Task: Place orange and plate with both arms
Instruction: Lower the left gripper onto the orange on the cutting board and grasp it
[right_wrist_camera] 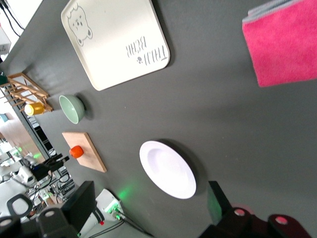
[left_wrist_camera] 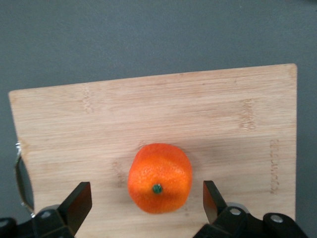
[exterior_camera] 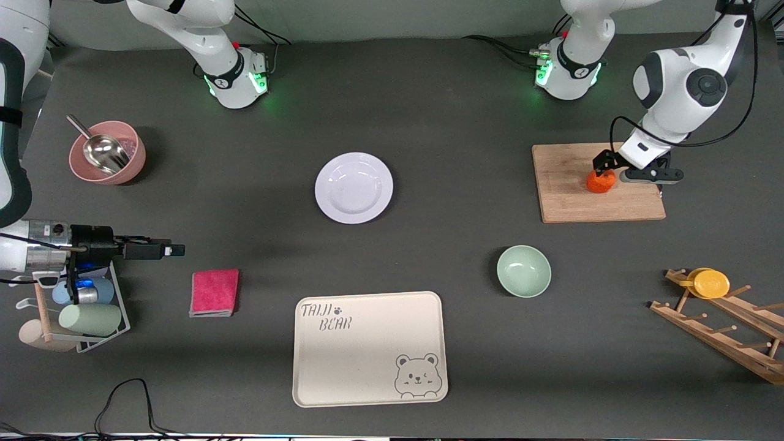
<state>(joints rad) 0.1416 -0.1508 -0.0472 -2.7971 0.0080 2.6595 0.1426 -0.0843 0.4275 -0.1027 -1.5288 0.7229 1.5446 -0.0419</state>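
Orange (exterior_camera: 600, 182) sits on the wooden cutting board (exterior_camera: 597, 205) toward the left arm's end of the table, at about 3 o'clock from the plate (exterior_camera: 354, 187) in the front view. In the left wrist view the fruit's green stem spot faces the camera, and the left gripper (left_wrist_camera: 147, 198) is still above it: the 2 fingers (left_wrist_camera: 79, 198) stand wide apart, 1 on each side of the fruit, with a clear gap of bare board between each fingertip and the peel. Nothing is held yet.

Plate lies flat on the dark table mat near the middle, roughly between the 2 green-lit arm bases and nearer the front camera than both. At about 6 o'clock from it is the beige bear tray (exterior_camera: 367, 392), nearer the camera, and at about 4 o'clock the mint-green bowl (exterior_camera: 523, 271).

Right gripper (exterior_camera: 160, 250) waits in the air at the right arm's end of the table, by the wire rack (exterior_camera: 122, 306) of cups, turned sideways with its fingers pointing toward the table's middle. In the right wrist view its 2 fingers (right_wrist_camera: 84, 198) are spread wide and hold nothing; the plate shows between them farther off. A pink folded cloth (exterior_camera: 214, 292) lies near it at about 5 o'clock, and a pink bowl (exterior_camera: 136, 160) holding a metal scoop (exterior_camera: 105, 151) at about 12 o'clock. A wooden peg rack (exterior_camera: 723, 331) carries a yellow-orange cup (exterior_camera: 710, 283) at about 5 o'clock from the board.
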